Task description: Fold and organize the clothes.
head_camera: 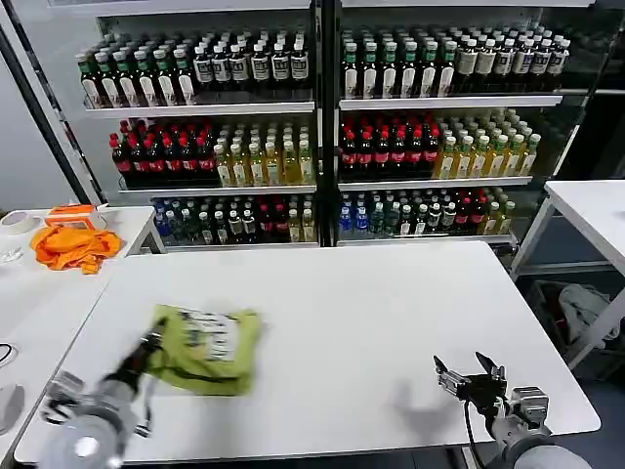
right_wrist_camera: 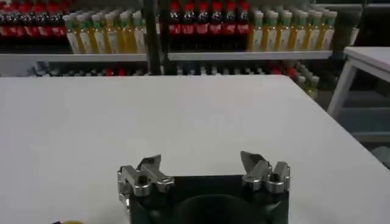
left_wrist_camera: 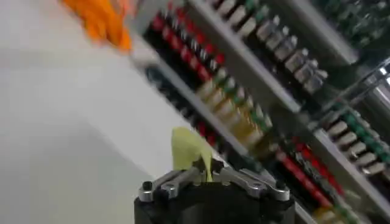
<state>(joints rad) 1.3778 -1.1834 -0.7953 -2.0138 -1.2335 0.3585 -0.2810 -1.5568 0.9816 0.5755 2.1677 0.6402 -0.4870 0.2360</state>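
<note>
Shelves of bottled drinks (head_camera: 293, 147) line the wall behind a wide white worktop (head_camera: 371, 322), where a light yellow-green cotton T-shirt (head_camera: 205, 350) hangs from the robot's left pincer. The left pincer (head_camera: 148, 344) is clamped on the shirt's near-left edge, cloth pinched between its fingers, while the right pincer (head_camera: 469, 376) hovers with fingers spread wide over the bare near-right corner. Soft, light and limp, the shirt will likely sag, so hems or shoulder seams look like the best holds.

Soft matt cotton T-shirt (head_camera: 207, 349) hangs over the smooth matt white table (head_camera: 371, 322).
</note>
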